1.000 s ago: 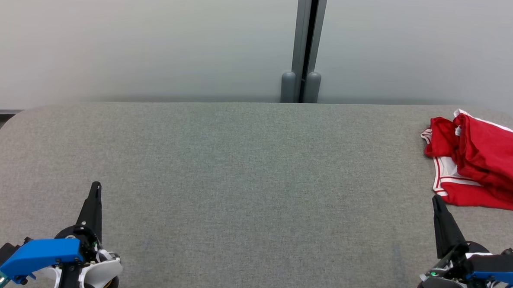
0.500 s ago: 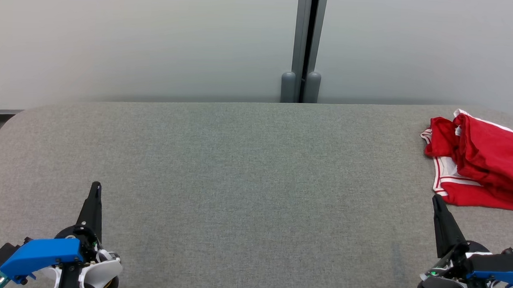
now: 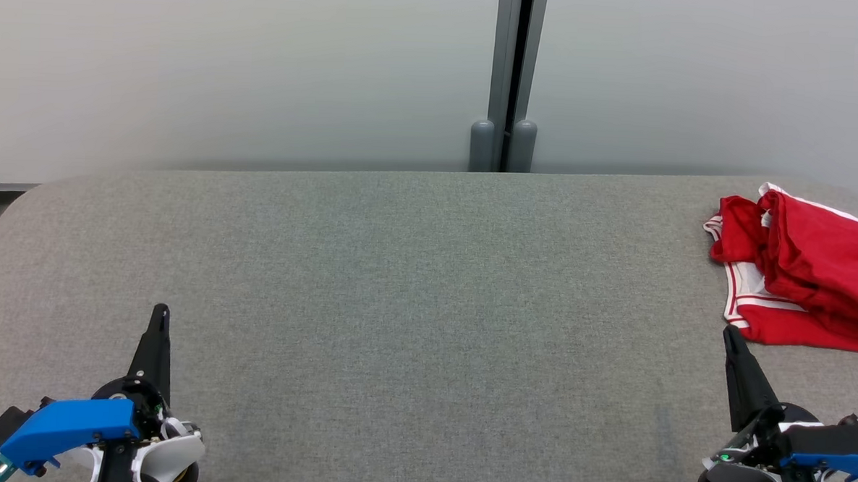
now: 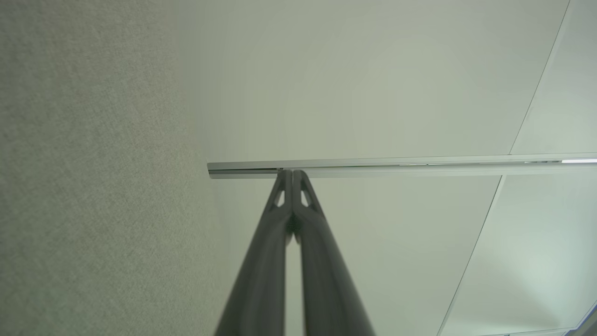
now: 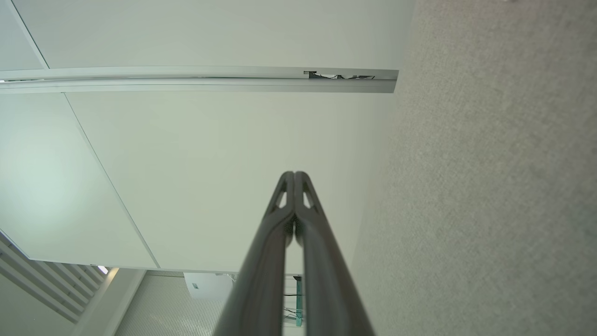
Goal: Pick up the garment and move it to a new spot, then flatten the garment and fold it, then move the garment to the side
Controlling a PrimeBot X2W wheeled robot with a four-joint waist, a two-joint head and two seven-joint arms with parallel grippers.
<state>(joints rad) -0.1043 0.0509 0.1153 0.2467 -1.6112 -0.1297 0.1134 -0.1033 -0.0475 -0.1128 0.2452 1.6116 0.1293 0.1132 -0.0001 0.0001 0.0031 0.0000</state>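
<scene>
Grey woven fabric surface (image 3: pixel 412 284) with rounded far corners runs the full width of the head view. Red garment with white striped trim (image 3: pixel 811 279) lies at the far right of the surface and runs off the picture's right edge. It is loosely folded.

Left gripper (image 3: pixel 159 310) is at lower left, its long dark fingers pressed together into a single point. It holds nothing and sits over bare fabric, well apart from the garment. Right gripper (image 3: pixel 729 335) is at lower right, fingers likewise pressed together and empty. Its tip meets the garment's near left corner in the head view, with no grey showing between.

Behind the surface stand plain pale wall panels (image 3: pixel 227 65). A grey vertical metal post (image 3: pixel 517 56) with a dark slot down its middle splits them. Two rounded grey caps (image 3: pixel 502 146) sit at the post's foot, right at the surface's back edge.

In both wrist views each finger pair meets at the tips. Pale panelling lies behind them, crossed by a silver rail (image 4: pixel 396 165), and grey fabric fills one side of each view.
</scene>
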